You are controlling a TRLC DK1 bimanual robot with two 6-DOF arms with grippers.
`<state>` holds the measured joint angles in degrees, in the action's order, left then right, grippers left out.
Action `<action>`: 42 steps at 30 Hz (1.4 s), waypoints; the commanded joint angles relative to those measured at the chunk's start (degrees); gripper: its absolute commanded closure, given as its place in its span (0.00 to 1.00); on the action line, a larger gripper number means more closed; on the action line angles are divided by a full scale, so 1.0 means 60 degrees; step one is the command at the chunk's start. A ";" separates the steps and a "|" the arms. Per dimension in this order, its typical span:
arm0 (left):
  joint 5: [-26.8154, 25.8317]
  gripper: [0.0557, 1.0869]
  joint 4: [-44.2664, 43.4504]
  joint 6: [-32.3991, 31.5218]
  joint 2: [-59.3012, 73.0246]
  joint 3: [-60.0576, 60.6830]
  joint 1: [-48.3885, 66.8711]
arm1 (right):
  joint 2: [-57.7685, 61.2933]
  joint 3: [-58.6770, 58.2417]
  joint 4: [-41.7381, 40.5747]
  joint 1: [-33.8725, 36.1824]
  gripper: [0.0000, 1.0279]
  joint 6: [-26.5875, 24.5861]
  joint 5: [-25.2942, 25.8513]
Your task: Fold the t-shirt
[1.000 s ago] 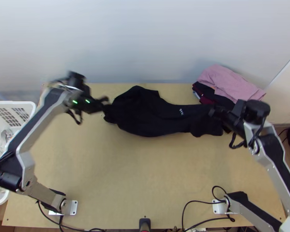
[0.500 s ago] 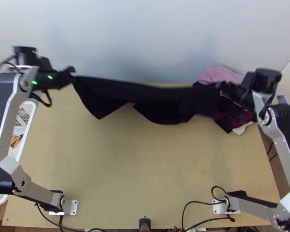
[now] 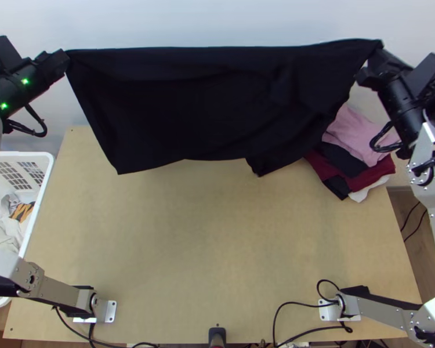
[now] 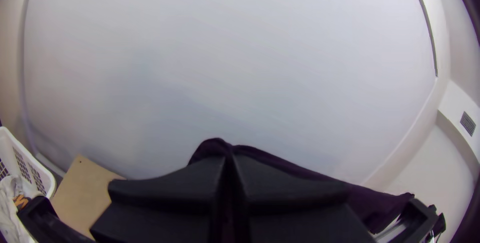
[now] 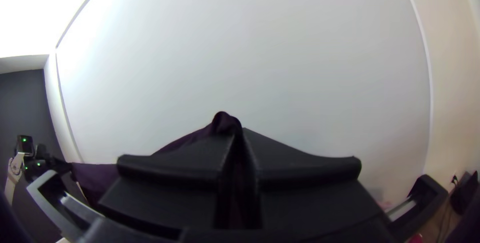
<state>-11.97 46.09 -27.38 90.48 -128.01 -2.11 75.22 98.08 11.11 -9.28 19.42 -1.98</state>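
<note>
High at the left of the top view, my left gripper (image 3: 64, 58) is shut on one upper corner of the black t-shirt (image 3: 188, 107). My right gripper (image 3: 371, 64) holds the opposite upper corner at the right. Between them the shirt hangs raised and spread, its top edge nearly straight and its lower edge uneven. In the left wrist view, black cloth (image 4: 215, 147) pokes out past the closed left gripper (image 4: 228, 160). A bump of the shirt (image 5: 225, 122) rises from between the fingers of the right gripper (image 5: 240, 135) in the right wrist view.
A stack of pink, dark red, black and white clothes (image 3: 362, 136) lies at the table's back right. Beyond the left edge stands a white basket (image 3: 39, 200) with clothes inside. The wooden table (image 3: 206, 243) extends in front of the shirt.
Both arms have lifted and moved apart, left gripper outward to the left, right gripper up and rightward. The shirt went from bunched near the table to stretched out between them.
</note>
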 commanded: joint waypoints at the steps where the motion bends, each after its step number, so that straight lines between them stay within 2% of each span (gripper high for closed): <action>1: 0.0427 0.96 -0.0415 0.0095 -0.0753 -0.0126 -0.0117 | -0.0789 0.0015 -0.0270 -0.0065 0.97 -0.0117 0.0125; 9: 0.0998 0.96 -0.0825 0.0520 -0.3156 0.1193 -0.0088 | -0.3264 -0.0175 0.0799 -0.0182 0.97 -0.0292 -0.0315; 18: 0.1233 0.96 -0.0825 0.0564 -0.6906 0.3492 -0.0088 | -0.5798 -0.0278 0.3231 -0.0578 0.97 -0.0307 -0.0461; 25: 0.1145 0.96 0.0332 0.0241 -0.9323 0.5397 -0.0088 | -0.6882 -0.0849 0.4783 -0.0622 0.97 0.0264 -0.0461; 29: 0.0998 0.96 0.0654 -0.0022 -1.0392 0.7242 -0.0103 | -0.7044 -0.2270 0.4695 -0.0797 0.97 0.0572 -0.0461; 35: 0.0603 0.96 0.0390 -0.0242 -1.1344 1.0406 -0.0220 | -0.7102 -0.5419 0.3172 -0.1339 0.97 0.1070 -0.0461; 42: 0.0412 0.96 -0.1455 0.0007 -1.0993 1.3907 -0.0220 | -0.5916 -0.8291 0.0814 -0.1471 0.97 0.1495 -0.0769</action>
<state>-9.30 41.74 -27.40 23.14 -49.65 -3.49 37.30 52.16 21.19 -17.85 26.61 -6.00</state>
